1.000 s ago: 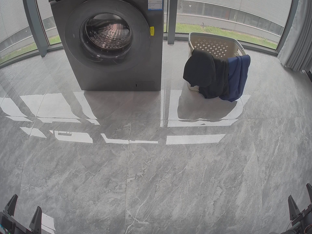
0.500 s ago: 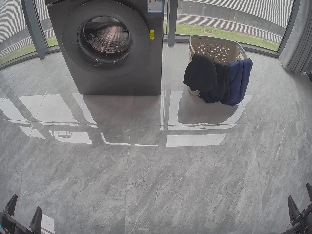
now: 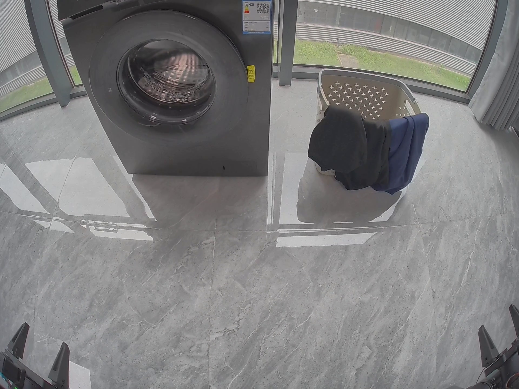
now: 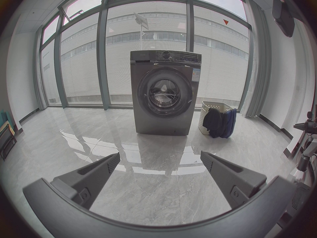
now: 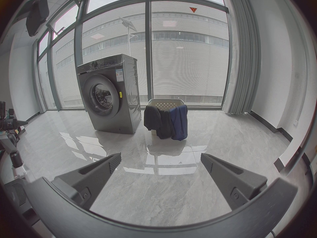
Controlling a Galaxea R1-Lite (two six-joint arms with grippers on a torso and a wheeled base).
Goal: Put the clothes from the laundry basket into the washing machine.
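Note:
A grey front-loading washing machine (image 3: 173, 76) stands at the far left with its round drum opening showing. To its right sits a beige laundry basket (image 3: 367, 90); a black garment (image 3: 348, 147) and a blue garment (image 3: 405, 149) hang over its near rim. Both appear again in the left wrist view, machine (image 4: 165, 93) and basket (image 4: 218, 121), and in the right wrist view, machine (image 5: 107, 93) and basket (image 5: 166, 118). My left gripper (image 3: 40, 347) stays low at the near left, open and empty. My right gripper (image 3: 500, 333) stays low at the near right, open and empty.
Glossy grey tiled floor (image 3: 259, 276) stretches between me and the machine. Floor-to-ceiling windows (image 3: 389, 22) run behind the machine and basket. Grey curtains (image 3: 500, 76) hang at the far right.
The whole head view has shifted: the washing machine and basket now look larger and lower, so the camera has come nearer to them. Both grippers hold the same spots in the picture.

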